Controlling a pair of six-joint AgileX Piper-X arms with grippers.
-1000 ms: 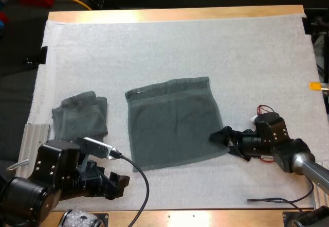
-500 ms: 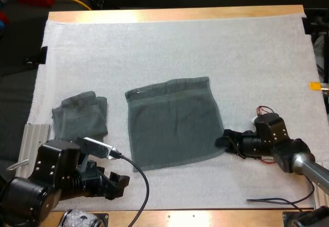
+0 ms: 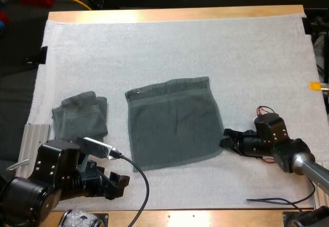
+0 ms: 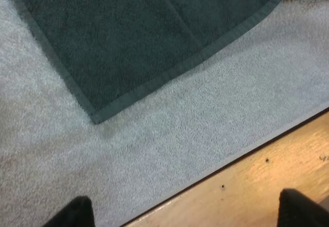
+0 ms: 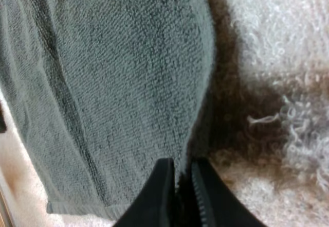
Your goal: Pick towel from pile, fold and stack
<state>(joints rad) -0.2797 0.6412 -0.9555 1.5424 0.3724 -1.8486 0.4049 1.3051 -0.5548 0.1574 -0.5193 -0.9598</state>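
In my left wrist view the spread towel [image 4: 139, 31] runs out of frame with one corner in sight, and where its hem meets my right gripper [image 5: 181, 170] shadow hides whether it is pinched.

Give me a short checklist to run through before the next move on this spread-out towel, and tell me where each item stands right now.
1. Right gripper has the spread towel: ok, its fingers look closed on the right hem.
2. Left gripper has the near left corner: not ok, it is open and short of that corner.
3. Spread towel lies flat on the mat: ok, apart from the pinched edge.
4. Folded towel is clear of the spread towel: ok, mat shows between them.
5. Right grip is deep enough to hold: cannot tell.
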